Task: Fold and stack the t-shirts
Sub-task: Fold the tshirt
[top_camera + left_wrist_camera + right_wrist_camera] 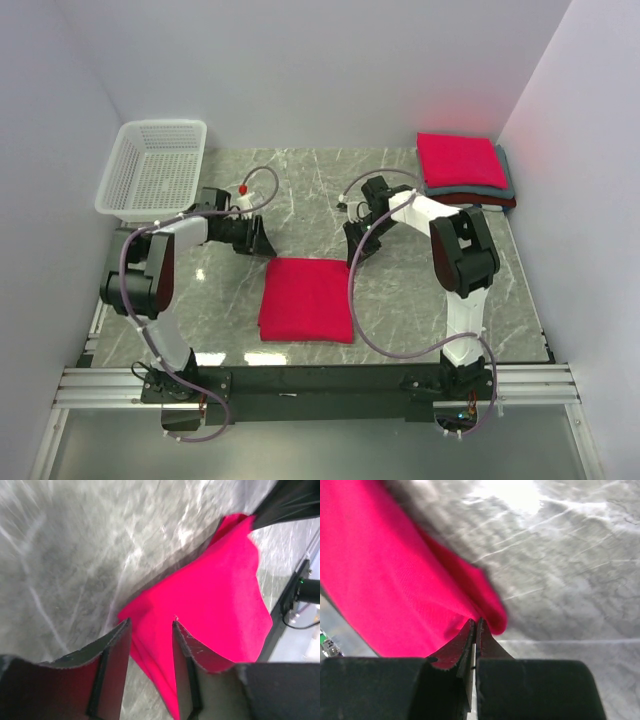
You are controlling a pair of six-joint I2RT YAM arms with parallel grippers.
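Folding the red t-shirt (305, 300) once more, far edge to near edge, appears to be the step in hand.

Top view: the shirt lies flat on the marble surface (300, 190) at near centre. It is well apart from the stack in the far right corner, where a red shirt tops a grey one and a dark red one. The left hand (258, 240) sits at the shirt's far left corner and the right hand (356, 248) at its far right corner. A white lattice basket (155, 170) stands at far left, apart from the shirt.

Left wrist view: the left hand's fingers (117, 647) stand apart over the cloth just inside the corner, and nothing is clamped. Lower the hand until every folded layer sits between the fingers, then close.

Right wrist view: the right hand (475, 630) has its fingers pressed together on the shirt's corner. The cloth puckers toward the tips, so it appears nipped. Confirm that the grip takes all layers, not the top one only.

Raise both corners level and at equal pace, since an uneven lift is likely to open the fold. Keep the cloth taut between the hands, carry the far edge over to the near edge, and lay it square, edges aligned.
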